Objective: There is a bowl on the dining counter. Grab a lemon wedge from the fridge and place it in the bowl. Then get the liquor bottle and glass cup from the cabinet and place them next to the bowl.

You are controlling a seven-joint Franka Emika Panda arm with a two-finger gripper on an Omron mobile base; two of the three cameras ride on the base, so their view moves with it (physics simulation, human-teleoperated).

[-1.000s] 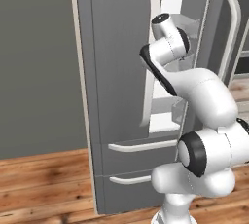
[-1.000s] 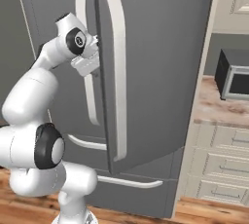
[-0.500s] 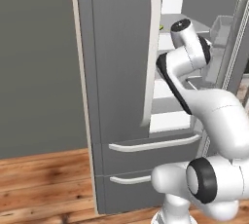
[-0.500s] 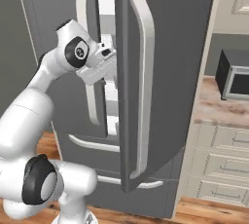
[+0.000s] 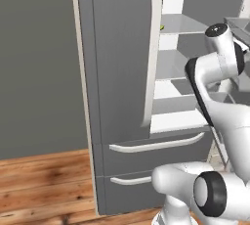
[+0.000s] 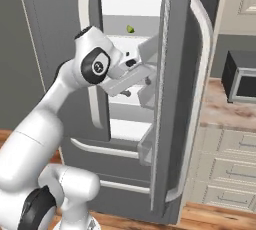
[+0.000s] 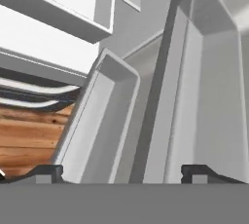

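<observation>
Fridge door wider; gripper spread.

Flat, even rendered light — soft faint shadows, no glare — slightly coarse, blurry edges in all views.

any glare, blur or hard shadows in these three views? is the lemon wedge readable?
Left base view: flat, even rendered light, soft shading, no glare; the fridge interior reads bright white. Right base view: sharp enough, the lemon wedge is a tiny yellow-green speck on an upper shelf, shape unreadable. Hand view: close door bins look washed out and low-contrast; the open gripper fingertips are dark and crisp.
</observation>
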